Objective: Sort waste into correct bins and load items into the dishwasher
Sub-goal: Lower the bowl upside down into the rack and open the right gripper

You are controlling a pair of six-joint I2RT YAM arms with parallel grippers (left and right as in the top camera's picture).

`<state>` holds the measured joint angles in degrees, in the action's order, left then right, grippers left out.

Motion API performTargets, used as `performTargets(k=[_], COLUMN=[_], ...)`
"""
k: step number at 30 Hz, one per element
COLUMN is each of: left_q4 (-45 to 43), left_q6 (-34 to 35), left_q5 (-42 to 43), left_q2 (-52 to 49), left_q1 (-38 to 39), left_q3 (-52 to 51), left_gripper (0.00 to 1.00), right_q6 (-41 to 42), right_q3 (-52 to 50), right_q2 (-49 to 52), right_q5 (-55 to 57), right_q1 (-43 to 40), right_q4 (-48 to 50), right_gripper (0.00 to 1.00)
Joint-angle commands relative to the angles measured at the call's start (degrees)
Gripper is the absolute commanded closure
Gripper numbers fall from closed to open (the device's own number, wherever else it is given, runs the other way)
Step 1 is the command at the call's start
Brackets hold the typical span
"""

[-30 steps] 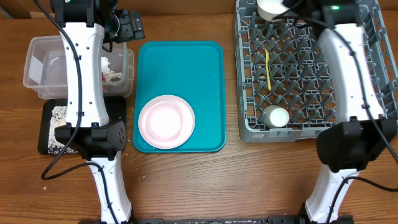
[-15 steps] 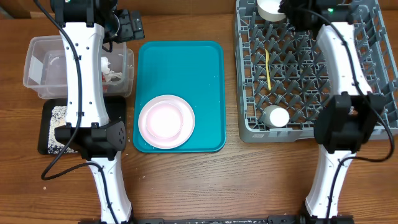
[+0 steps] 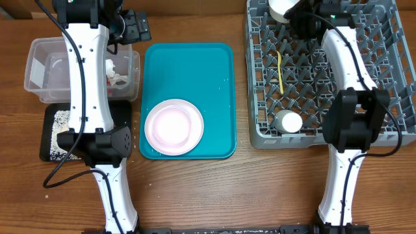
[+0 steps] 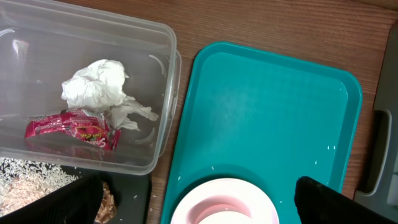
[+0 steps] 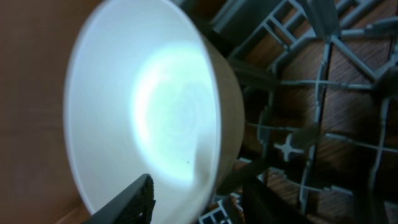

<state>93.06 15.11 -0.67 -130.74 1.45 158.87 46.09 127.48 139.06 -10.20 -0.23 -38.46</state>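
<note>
The grey dish rack [image 3: 338, 84] fills the right side. My right gripper [image 3: 301, 17] is at its far left corner, closing on the wall of a white bowl [image 3: 280, 8] tipped on its side; one finger is inside the bowl [image 5: 143, 124] and one outside [image 5: 199, 190]. A yellow spoon [image 3: 279, 68] and a white cup [image 3: 288, 121] lie in the rack. The pinkish plate [image 3: 173, 127] sits on the teal tray [image 3: 195, 71]. My left gripper [image 3: 134, 26] is open and empty [image 4: 189, 202] high up by the tray's far left corner.
The clear tub [image 3: 39, 78] holds crumpled white paper [image 4: 96, 84] and a red wrapper [image 4: 71, 127]. The black tray [image 3: 49, 140] in front of it holds rice [image 4: 28, 171] and brown crumbs [image 4: 107, 196]. No sausage shows.
My right forearm has swung left across the rack while the bowl stayed at the far left corner. The left arm has not moved.
</note>
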Motion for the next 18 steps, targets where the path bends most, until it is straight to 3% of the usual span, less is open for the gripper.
performTargets(k=[1,5,10,15,18], left_q4=[-0.13,-0.13,-0.13,-0.13,-0.13], left_q6=[0.35,0.35,0.35,0.33,0.35], left_q5=[0.48,0.48,0.48,0.48,0.48], left_q2=[0.55,0.55,0.55,0.55,0.55], left_q1=[-0.26,-0.26,-0.26,-0.26,-0.26], left_q3=[-0.15,-0.15,-0.15,-0.15,-0.15], left_gripper=[0.00,0.00,0.00,0.00,0.00], right_q6=[-0.13,-1.55,-2.54,-5.90,-8.57], right_q3=[0.39,0.42,0.50,0.50,0.50], right_q2=[1.73,1.75,1.75,0.92,-1.16], right_q5=[0.02,0.02,-0.15,-0.13,1.86], right_q1=[0.22,0.22,0.20,0.20,0.20], right_q4=[0.24,0.63,0.68,0.33,-0.63], right_gripper=[0.58,0.75,0.87,0.96,0.96])
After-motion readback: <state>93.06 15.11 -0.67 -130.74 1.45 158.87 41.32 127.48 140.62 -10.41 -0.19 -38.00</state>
